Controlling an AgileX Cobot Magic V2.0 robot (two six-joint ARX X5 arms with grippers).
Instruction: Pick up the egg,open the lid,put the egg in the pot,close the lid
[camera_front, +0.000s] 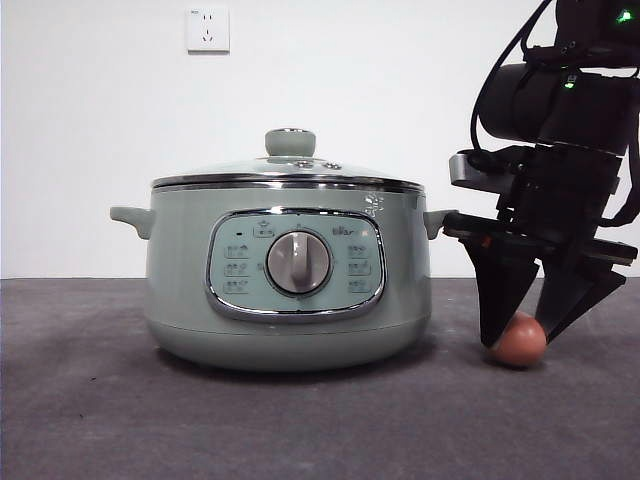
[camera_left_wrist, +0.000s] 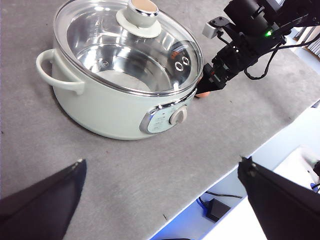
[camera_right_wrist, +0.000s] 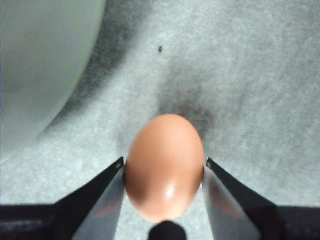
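Right gripper (camera_right_wrist: 165, 167) clasps the egg (camera_right_wrist: 164, 167); front view hides contact; lid (camera_left_wrist: 129, 42) covers pot (camera_front: 288, 275); left gripper (camera_left_wrist: 160, 172) spread.

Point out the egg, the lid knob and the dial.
egg (camera_right_wrist: 164, 167), right wrist view, middle of shell.
lid knob (camera_front: 290, 142), front view, knob's side.
dial (camera_front: 298, 262), front view, dial's face.

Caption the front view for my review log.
Right gripper closes around the egg on the table beside the pot, lid on.

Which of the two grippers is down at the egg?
The right gripper: its jaws flank the egg on the grey mat beside the pot. The left gripper hangs open, high above.
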